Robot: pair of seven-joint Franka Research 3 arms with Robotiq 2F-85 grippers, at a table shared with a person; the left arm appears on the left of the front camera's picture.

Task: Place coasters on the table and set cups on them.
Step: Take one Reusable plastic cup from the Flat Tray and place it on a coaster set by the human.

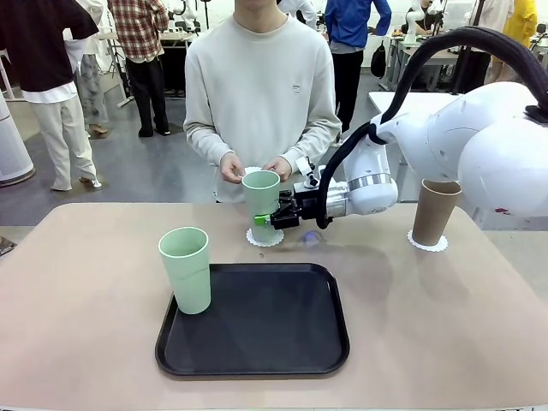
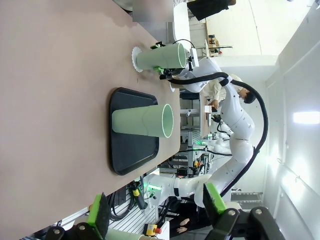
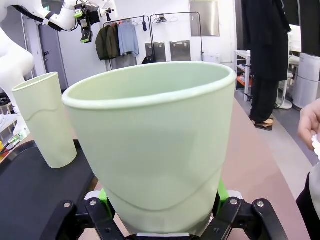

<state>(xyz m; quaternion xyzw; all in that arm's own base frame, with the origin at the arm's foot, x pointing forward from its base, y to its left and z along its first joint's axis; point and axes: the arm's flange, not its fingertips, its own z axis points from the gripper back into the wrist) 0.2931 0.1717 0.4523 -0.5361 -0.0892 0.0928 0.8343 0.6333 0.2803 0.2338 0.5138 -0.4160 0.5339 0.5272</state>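
One mint cup (image 1: 184, 270) waits nearest, standing upright on the left part of the black tray (image 1: 257, 360), free of any grip. The left gripper (image 2: 155, 207) hangs off to the side with its fingers spread wide and nothing between them, so it has no part in this step.

Beyond the tray, the right gripper (image 1: 267, 217) is clamped low on the second mint cup (image 1: 260, 190), a green pad on each side of the wall. That cup is upright over a paper doily (image 1: 265, 237) on the table (image 1: 86, 257). Its base looks to be on the paper or just above it; I cannot tell which.

To finish this well, I would say the cup should settle straight down until the base sits flat, with lace showing evenly all round. Only then should the jaws part, and just enough to clear the tapered wall. The paper is light and will likely slide or curl if the cup is dragged, so the arm ought to back out level along its own line rather than sweep sideways.

Off to the right, the brown cup (image 1: 435, 212) already stands on its own doily (image 1: 427, 244). Farthest back, the person's hands (image 1: 233, 167) are close behind the held cup, pinching something small and white, perhaps the last doily. The retreat should stay clear of them.
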